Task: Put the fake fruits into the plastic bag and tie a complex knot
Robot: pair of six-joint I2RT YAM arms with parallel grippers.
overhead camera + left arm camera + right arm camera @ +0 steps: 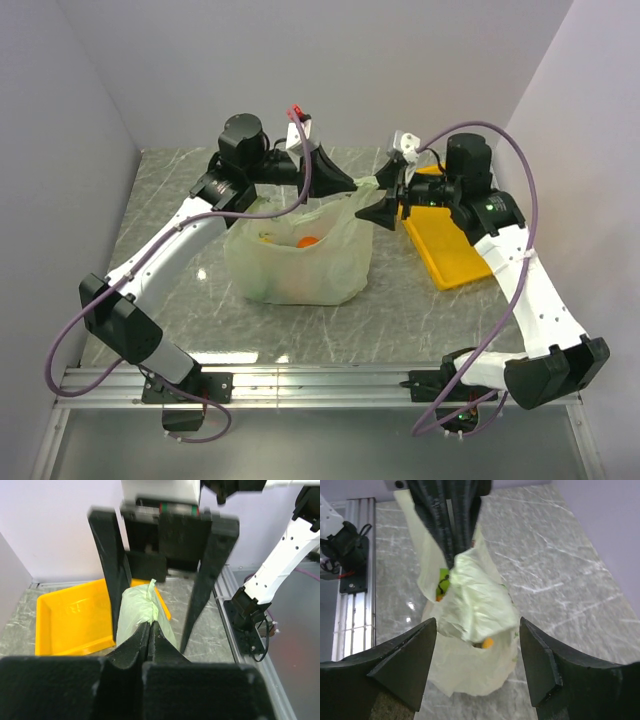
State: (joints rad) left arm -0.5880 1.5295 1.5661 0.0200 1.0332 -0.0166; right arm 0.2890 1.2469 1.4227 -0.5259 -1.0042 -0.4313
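the plastic bag [297, 262], thin, crinkly and translucent pale green, slumps on the veined grey marble table [400, 300] just below both pincers, with an orange ball [308, 241] and other fake fruits [442, 586] showing dimly through it. a glossy yellow tray [450, 255] lies beneath and behind the right gripper [385, 213]. the left gripper [150, 630] is pressed together on the bag's bunched handle [142, 605], and the right gripper is spread wide, a finger on either side of that handle.
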